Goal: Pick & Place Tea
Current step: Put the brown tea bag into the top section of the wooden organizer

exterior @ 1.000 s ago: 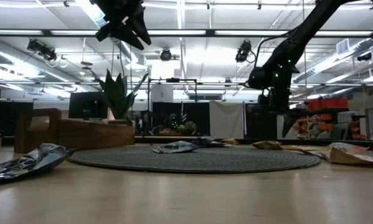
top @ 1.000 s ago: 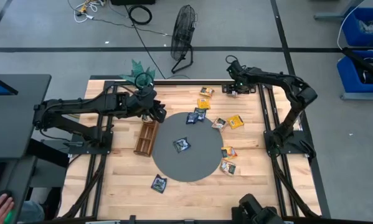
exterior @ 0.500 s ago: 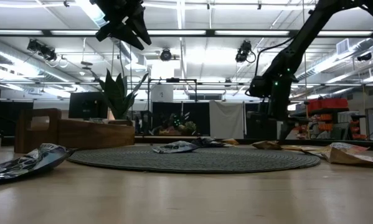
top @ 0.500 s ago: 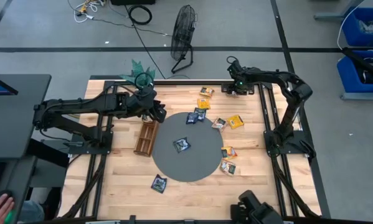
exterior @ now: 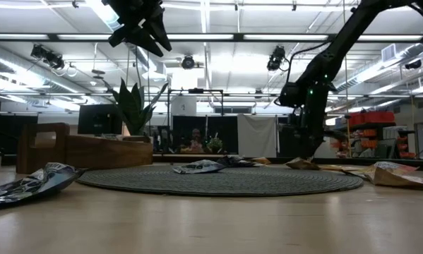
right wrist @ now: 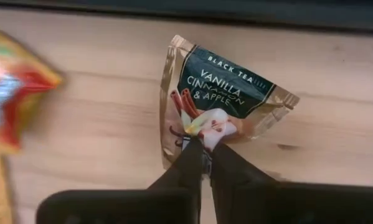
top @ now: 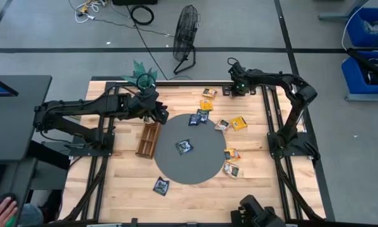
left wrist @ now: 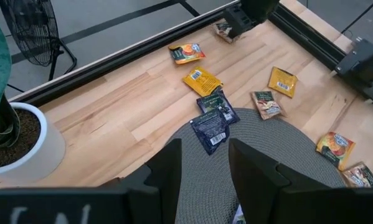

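Note:
My right gripper (top: 229,92) is down at the table's far edge, right of centre, shut on a tan tea sachet with a dark "Vanilla Cinnamon & Apple" label (right wrist: 226,93). The sachet lies on the wood. My left gripper (left wrist: 205,174) hangs high over the far end of the wooden tray (top: 148,139), open, with nothing between its fingers. Several other tea sachets lie flat. Two yellow-orange ones (top: 208,93) are near the far edge. Dark ones (top: 198,118) lie on the rim of the round grey mat (top: 190,164), and one (top: 184,147) at its middle. My right gripper pinches the sachet between its two fingertips at the flower picture (right wrist: 202,132), near the middle of one side. The fingers come from above, pointing down. The sachet lies on the table, its foil creased around the fingertips.
More sachets lie right of the mat (top: 238,123), (top: 231,153), (top: 231,169), and a dark one (top: 161,185) near the front. A potted plant (top: 143,79) stands at the far left corner. A black rail (right wrist: 186,12) runs along the far edge just behind the held sachet.
My right gripper has come down to the table at the far edge, moved slightly toward the left, and shut on the tan sachet. The sachet stays on the wood.

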`<action>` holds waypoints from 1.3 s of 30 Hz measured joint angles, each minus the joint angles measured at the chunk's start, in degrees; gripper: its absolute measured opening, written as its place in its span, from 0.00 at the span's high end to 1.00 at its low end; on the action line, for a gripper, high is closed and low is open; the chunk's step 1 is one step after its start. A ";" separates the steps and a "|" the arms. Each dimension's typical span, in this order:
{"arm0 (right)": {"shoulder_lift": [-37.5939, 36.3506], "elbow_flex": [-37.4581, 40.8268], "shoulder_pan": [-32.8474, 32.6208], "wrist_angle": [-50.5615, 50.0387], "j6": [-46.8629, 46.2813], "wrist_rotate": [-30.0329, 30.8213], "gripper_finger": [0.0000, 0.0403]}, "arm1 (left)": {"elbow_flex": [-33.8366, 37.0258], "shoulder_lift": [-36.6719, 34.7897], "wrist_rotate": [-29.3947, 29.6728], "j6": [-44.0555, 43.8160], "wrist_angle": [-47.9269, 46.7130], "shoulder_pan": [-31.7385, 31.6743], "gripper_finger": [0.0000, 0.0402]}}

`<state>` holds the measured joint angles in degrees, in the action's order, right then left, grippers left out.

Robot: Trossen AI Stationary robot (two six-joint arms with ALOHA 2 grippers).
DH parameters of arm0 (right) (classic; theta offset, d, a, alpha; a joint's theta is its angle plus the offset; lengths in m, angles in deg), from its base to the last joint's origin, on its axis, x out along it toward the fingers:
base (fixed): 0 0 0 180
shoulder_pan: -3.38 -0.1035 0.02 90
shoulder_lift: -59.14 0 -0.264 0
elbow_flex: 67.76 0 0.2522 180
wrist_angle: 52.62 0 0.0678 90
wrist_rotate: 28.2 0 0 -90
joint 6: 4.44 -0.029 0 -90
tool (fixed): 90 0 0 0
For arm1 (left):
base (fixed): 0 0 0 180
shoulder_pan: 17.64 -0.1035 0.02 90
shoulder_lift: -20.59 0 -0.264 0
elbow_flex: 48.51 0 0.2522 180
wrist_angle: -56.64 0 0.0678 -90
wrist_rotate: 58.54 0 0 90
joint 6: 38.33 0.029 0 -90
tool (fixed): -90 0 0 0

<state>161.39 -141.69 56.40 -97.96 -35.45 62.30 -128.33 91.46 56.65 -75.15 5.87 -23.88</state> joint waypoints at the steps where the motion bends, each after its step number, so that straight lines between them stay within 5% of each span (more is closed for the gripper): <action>1: -0.83 0.00 -0.19 0.08 0.03 0.01 0.96 | 0.00 0.00 0.00 0.00 0.01 0.00 0.66; 9: -10.77 -0.02 -4.90 0.37 12.48 -3.89 0.99 | 0.00 0.00 -1.18 -5.69 0.62 -0.74 0.66; 23: -31.01 -0.10 -22.18 7.43 30.98 -7.80 0.99 | 0.02 0.30 -22.58 -7.71 16.88 -9.55 0.66; 31: -31.13 -0.21 -35.23 15.05 40.73 -10.02 0.99 | 0.08 1.76 -26.85 -12.94 18.06 -13.24 0.66; 39: -26.07 -0.20 -40.58 16.98 40.52 -8.25 0.99 | 0.02 5.74 -37.51 -17.84 26.13 -12.72 0.66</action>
<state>135.32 -141.88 15.82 -80.98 5.08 54.05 -128.31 97.20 19.14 -92.99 32.00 -36.60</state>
